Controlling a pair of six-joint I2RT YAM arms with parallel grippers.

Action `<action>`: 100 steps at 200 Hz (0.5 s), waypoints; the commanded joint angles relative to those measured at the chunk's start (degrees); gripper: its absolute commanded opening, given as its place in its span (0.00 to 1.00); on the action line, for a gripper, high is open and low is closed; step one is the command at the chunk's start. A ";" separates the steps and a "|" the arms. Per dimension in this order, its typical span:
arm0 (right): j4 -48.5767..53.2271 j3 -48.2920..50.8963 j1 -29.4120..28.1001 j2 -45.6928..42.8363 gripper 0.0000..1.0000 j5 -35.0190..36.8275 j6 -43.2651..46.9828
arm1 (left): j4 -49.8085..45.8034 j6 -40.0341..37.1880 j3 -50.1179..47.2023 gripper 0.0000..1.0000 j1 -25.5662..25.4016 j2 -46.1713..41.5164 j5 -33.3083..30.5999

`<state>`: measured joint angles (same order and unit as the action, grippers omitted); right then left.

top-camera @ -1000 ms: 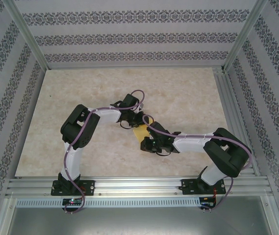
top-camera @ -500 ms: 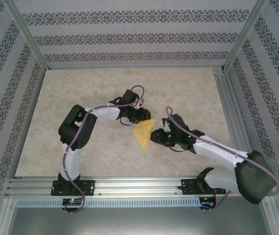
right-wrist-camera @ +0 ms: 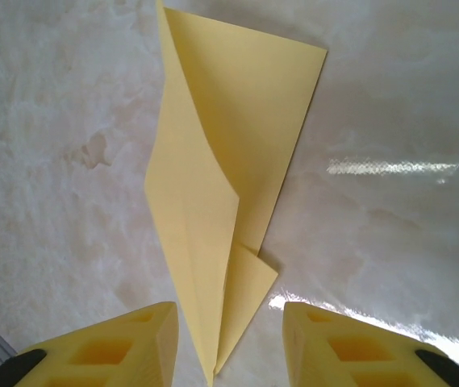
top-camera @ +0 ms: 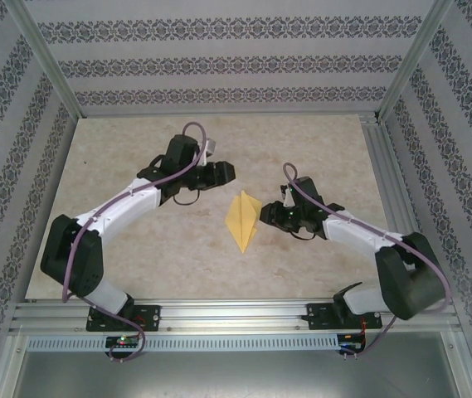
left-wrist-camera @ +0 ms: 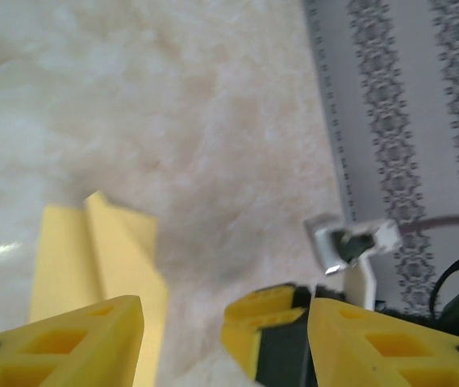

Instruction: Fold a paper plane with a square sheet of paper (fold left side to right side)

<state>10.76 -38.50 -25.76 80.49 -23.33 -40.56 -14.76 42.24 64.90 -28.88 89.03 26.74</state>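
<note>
Left gripper (top-camera: 219, 172) apart and empty, near paper plane (top-camera: 243, 217); right gripper (top-camera: 270, 214) apart, just beside plane, seemingly not touching; plane flat on counter (top-camera: 136, 157).

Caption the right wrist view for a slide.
Folded yellow paper plane lies on the marbled table, its tip between the right gripper's open fingers.

The paper plane (left-wrist-camera: 116, 250) is clear of the left claw (left-wrist-camera: 223, 316) in the top view.
</note>
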 commanded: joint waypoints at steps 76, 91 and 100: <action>-15.59 -5.70 -2.71 16.54 0.28 -6.43 -3.68 | -2.20 0.76 -13.17 0.61 0.37 -9.05 -5.73; -17.02 -5.66 -2.81 17.59 0.24 -7.06 -4.56 | -2.45 0.73 -13.25 0.62 0.36 -9.47 -5.71; -17.56 -5.49 -2.83 17.75 0.22 -7.18 -4.77 | -2.80 0.46 -13.00 0.62 0.33 -9.72 -5.67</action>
<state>-2.09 -43.11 -28.05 97.12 -28.60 -43.79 -17.52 42.48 52.10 -28.88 80.97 21.93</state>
